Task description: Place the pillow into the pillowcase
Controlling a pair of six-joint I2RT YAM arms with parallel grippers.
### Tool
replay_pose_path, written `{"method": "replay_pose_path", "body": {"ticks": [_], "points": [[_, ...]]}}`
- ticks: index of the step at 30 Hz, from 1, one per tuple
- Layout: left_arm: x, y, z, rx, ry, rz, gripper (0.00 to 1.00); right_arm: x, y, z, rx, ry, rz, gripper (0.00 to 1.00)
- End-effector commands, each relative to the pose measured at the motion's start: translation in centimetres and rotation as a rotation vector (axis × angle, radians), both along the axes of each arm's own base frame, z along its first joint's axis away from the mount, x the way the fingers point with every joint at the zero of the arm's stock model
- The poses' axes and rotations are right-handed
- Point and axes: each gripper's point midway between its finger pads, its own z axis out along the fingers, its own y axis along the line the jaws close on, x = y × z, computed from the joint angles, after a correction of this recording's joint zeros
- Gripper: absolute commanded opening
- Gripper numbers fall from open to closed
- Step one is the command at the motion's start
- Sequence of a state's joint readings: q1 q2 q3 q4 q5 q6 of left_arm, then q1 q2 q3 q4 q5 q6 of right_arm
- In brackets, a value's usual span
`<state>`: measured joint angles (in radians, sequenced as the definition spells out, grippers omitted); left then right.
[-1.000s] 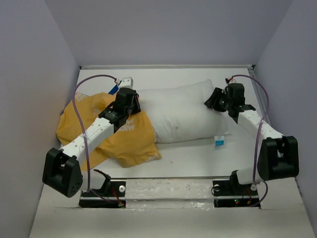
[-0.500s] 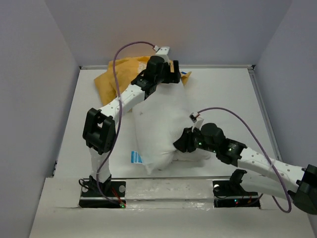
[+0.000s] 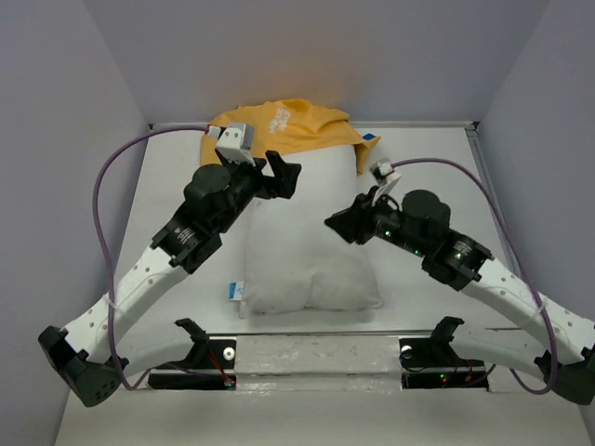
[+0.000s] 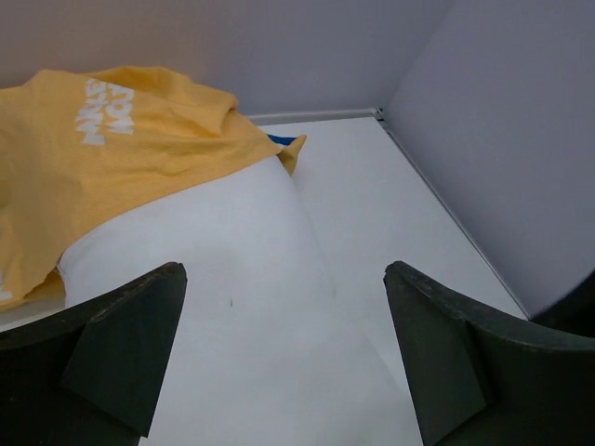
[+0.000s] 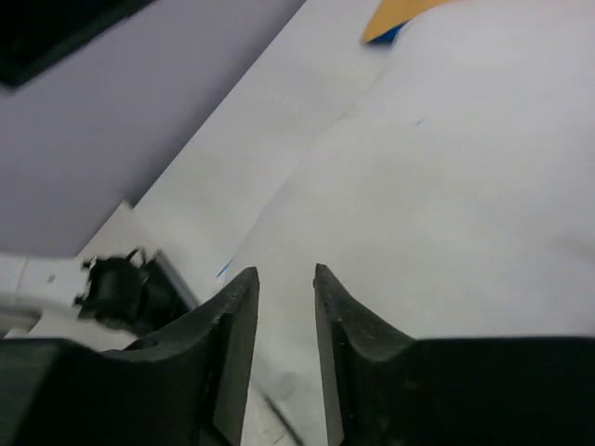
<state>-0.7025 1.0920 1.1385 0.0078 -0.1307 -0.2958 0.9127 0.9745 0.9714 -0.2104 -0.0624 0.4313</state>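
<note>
The pillow (image 3: pixel 307 251) lies in the middle of the table (image 3: pixel 437 177), long axis running from the near edge to the far edge. Its tag (image 3: pixel 234 291) sits at the near-left corner, so the tagged end points at the arm bases and the plain end points at the back wall.

The pillowcase (image 3: pixel 288 125) is bunched along the far edge, yellow face up, and its cloth laps over the pillow's far end. That looks like the reason for the line-up, lead end to the opening. Whether the end is truly inside the mouth or only under a draped layer, I can't say from here.

The left gripper (image 3: pixel 282 177) hangs over the pillow's far-left part with its claw spread wide and nothing in it. It seems poised to take the cloth's edge.

The right gripper (image 3: pixel 337 225) hovers over the pillow's right side, claw narrowed to a slim gap and holding nothing. It is too high to push the pillow toward the far edge.
</note>
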Motion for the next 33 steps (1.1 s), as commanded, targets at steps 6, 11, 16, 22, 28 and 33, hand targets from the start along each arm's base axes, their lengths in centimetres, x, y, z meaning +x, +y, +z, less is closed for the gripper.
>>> {"method": "replay_pose_path", "body": {"ticks": [6,11,16,22,28,33], "points": [[2.6,-5.1,-8.5,0.253,0.14,0.026,0.99,20.6,-12.9,-1.6,-0.094,-0.035,-0.555,0.0],[6.3,-9.1,-9.2,0.38,0.149,0.04,0.99,28.4,-14.3,-4.1,-0.234,-0.094,-0.535,0.46],[8.6,-11.0,-12.1,0.533,0.177,0.088,0.99,35.2,-15.0,-9.2,-0.477,-0.156,-0.462,0.72],[10.7,-10.9,-14.3,0.65,0.183,0.166,0.99,39.6,-16.4,-10.9,-0.624,-0.245,-0.471,0.76],[11.3,-9.9,-16.6,0.724,0.19,0.207,0.99,42.2,-15.5,-12.7,-0.672,-0.293,-0.401,0.77],[12.1,-10.0,-18.3,0.707,0.212,0.209,0.99,42.2,-12.4,-14.9,-0.549,-0.254,-0.249,0.53]]}}
